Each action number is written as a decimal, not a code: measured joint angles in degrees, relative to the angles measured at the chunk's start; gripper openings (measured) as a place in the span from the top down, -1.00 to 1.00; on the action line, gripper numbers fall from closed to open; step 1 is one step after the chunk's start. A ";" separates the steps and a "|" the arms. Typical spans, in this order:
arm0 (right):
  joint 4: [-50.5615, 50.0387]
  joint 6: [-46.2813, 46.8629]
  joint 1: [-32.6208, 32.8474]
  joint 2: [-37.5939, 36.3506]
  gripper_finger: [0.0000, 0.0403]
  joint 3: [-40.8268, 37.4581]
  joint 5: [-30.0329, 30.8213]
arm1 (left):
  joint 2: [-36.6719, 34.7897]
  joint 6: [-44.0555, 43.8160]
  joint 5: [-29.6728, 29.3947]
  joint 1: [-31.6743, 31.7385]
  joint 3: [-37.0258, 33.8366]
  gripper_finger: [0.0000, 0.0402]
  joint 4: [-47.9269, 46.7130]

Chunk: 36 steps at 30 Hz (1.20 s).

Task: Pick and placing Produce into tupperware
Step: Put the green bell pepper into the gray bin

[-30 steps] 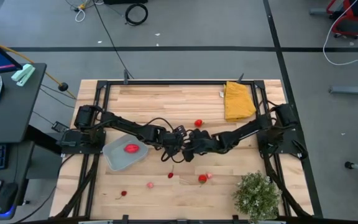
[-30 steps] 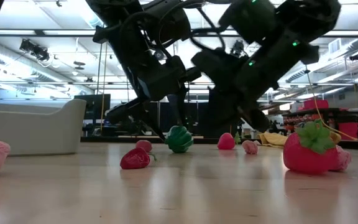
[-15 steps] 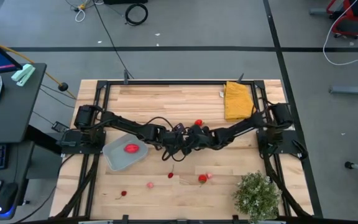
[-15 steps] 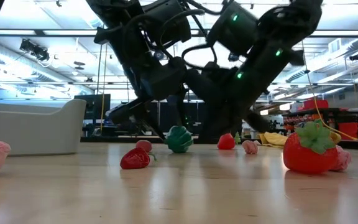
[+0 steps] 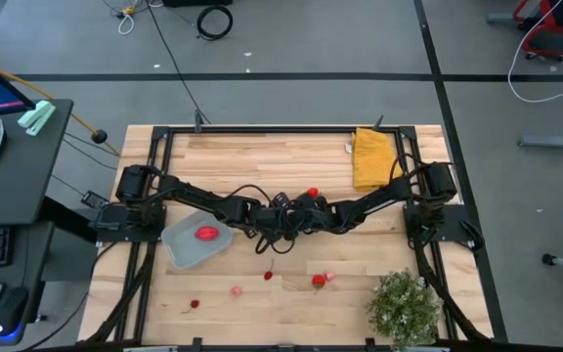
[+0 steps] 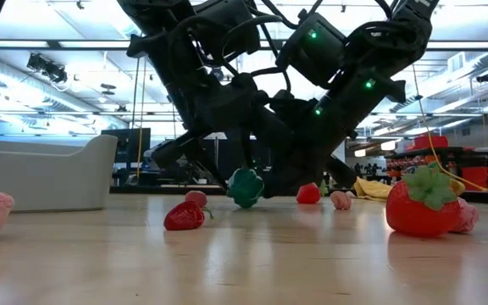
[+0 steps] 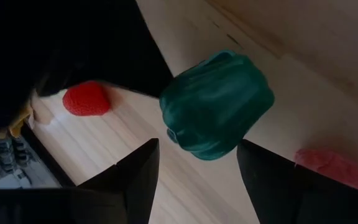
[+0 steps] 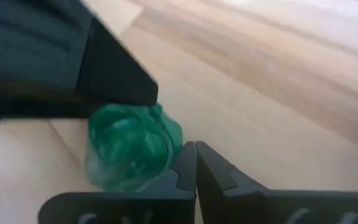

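Note:
A green toy pepper (image 7: 216, 106) stands on the wooden table at its centre, where both arms meet. My left gripper (image 7: 197, 144) is open; its two fingers stand just short of the pepper, one to each side, without touching it. My right gripper (image 8: 196, 146) is shut and lies beside the pepper (image 8: 132, 146). In the high view the arms hide the pepper. The tupperware (image 5: 186, 249) sits at the left with one red piece (image 5: 206, 233) in it. A red piece (image 5: 312, 194) lies just beyond the grippers, and several more produce pieces (image 5: 318, 282) lie nearer the front edge. My right gripper lies with the outer side of one shut finger (image 8: 182, 163) against the pepper's side (image 8: 169, 143). The fingers slant down from the table's right. The pepper stands on the table (image 6: 245, 187).
A bushy green plant (image 5: 402, 306) stands at the front right corner. A folded yellow cloth (image 5: 374, 158) lies at the back right. In the low view a large strawberry (image 6: 422, 203) and small red and pink pieces (image 6: 184, 217) lie in front of the arms.
My right gripper, shut throughout, has moved toward the table's back and slightly down, coming up beside the green pepper. My left gripper has stayed in place by the pepper, its wrist rolling a little.

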 joint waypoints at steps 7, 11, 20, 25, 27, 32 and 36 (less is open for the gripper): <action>2.14 -1.10 -0.04 -0.14 0.98 0.00 2.85 | 0.00 -4.75 -3.79 -0.44 0.00 -0.11 -1.14; 0.59 -2.11 -0.02 -0.78 0.98 0.15 3.00 | 0.00 -8.34 -5.11 -0.96 0.11 -0.11 -3.07; -8.87 -6.06 0.87 -9.16 0.98 0.22 3.39 | 0.11 -9.94 -5.69 -2.49 -0.03 -0.07 -3.92; -18.72 -7.68 3.21 -17.86 0.98 0.18 5.54 | 0.17 -1.90 -5.40 -2.80 0.04 -0.10 -4.23; -20.18 -9.03 4.68 -22.26 0.98 0.21 6.51 | 0.17 0.84 -5.40 -2.73 0.04 -0.12 -4.82; -21.88 -13.67 9.08 -31.91 0.98 0.22 10.81 | 0.17 8.48 -5.19 -2.36 0.02 -0.18 -1.62; -22.58 -16.80 13.10 -37.40 0.98 0.22 17.69 | 0.17 10.89 -5.17 -1.88 0.02 -0.26 2.54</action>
